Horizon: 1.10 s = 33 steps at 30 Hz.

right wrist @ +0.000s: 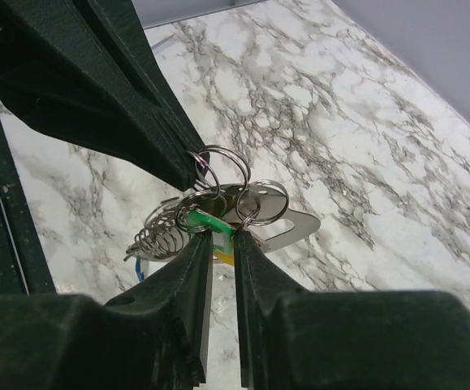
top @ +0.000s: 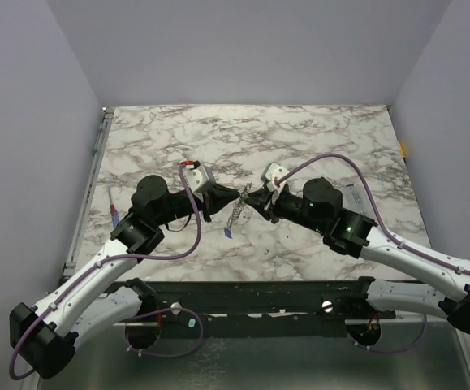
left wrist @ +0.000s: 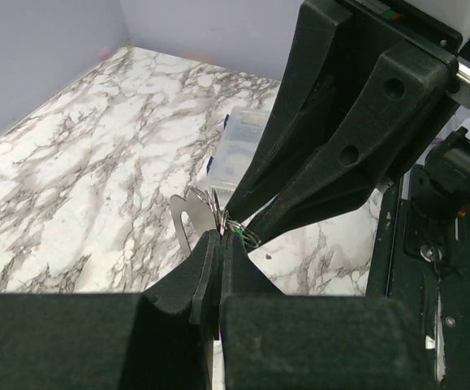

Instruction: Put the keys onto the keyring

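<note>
Threading step, mid-table: left gripper (left wrist: 221,240) clenched on the keyring (right wrist: 293,224), lifted off the marble; just right, right gripper (right wrist: 222,240), jaws narrowed about the green key (right wrist: 210,221), whether gripping I cannot tell; next, ease the key onto a ring.

This is a robotics lab test cell. A marble-patterned counter (top: 299,138) is boxed in on three sides by plain lavender walls (top: 243,49). Two white-and-black robot arms (top: 97,276) trailing purple cables (top: 332,156) are bolted to a dark metal frame (top: 259,294) at the counter's near edge.
</note>
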Each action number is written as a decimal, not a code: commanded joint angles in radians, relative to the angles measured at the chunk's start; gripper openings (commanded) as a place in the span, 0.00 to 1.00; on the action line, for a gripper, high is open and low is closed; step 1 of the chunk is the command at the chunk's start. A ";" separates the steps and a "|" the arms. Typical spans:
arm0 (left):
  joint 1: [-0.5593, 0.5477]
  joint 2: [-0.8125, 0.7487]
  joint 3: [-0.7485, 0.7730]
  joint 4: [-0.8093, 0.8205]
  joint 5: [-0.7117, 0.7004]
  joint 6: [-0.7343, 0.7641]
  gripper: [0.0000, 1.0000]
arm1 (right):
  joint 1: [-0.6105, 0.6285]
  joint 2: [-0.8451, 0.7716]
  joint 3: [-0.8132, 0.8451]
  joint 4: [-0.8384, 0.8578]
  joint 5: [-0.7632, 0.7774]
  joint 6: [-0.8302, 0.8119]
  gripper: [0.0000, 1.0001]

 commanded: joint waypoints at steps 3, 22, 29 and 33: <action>-0.006 -0.014 0.028 0.022 -0.014 0.000 0.00 | 0.003 0.020 -0.007 0.043 -0.026 0.005 0.13; -0.006 -0.024 0.027 0.008 -0.078 0.012 0.00 | 0.003 -0.046 -0.070 0.018 -0.068 -0.012 0.56; -0.006 -0.025 0.025 0.013 -0.074 0.012 0.00 | 0.003 -0.023 -0.088 0.096 -0.075 -0.008 0.46; -0.006 -0.024 0.025 0.014 -0.072 0.011 0.00 | 0.002 -0.009 -0.092 0.123 -0.133 -0.006 0.41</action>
